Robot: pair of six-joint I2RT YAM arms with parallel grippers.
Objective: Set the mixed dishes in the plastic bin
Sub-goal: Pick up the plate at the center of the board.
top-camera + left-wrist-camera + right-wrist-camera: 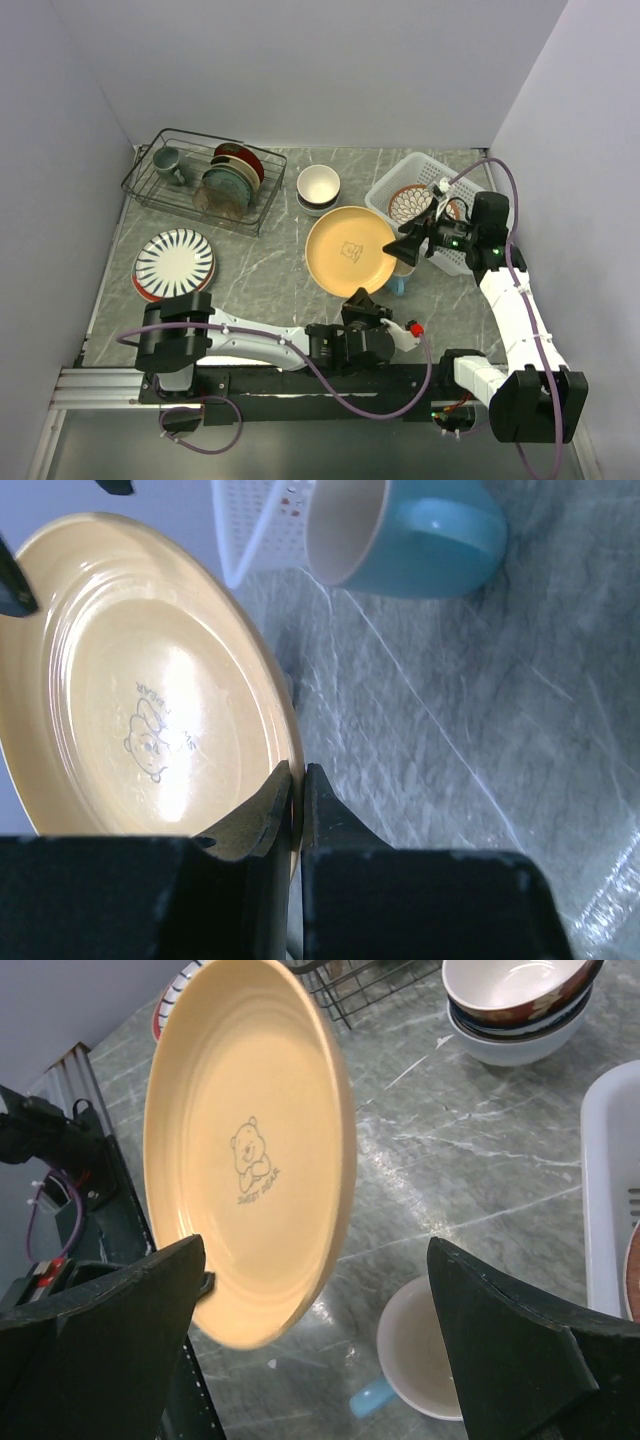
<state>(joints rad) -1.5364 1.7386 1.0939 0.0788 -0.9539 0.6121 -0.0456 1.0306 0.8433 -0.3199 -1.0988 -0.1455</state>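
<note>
A yellow plate (348, 250) with a bear drawing is held tilted above the table. My left gripper (357, 297) is shut on its near rim; in the left wrist view the jaws (298, 780) pinch the edge of the plate (130, 710). My right gripper (398, 246) is open and empty at the plate's right side, in front of the white plastic bin (455, 262). In the right wrist view its fingers (316, 1245) stand wide apart, with the plate (250, 1140) and the light blue mug (430, 1360) between them. A brown-rimmed patterned plate (409, 203) lies in the bin.
Stacked bowls (318, 187) stand behind the plate. A navy-striped plate (174, 262) lies on a red one at the left. A black wire rack (180, 195) at the back left holds a grey-green mug (165, 160) and upright plates. The blue mug (400, 285) stands below the right gripper.
</note>
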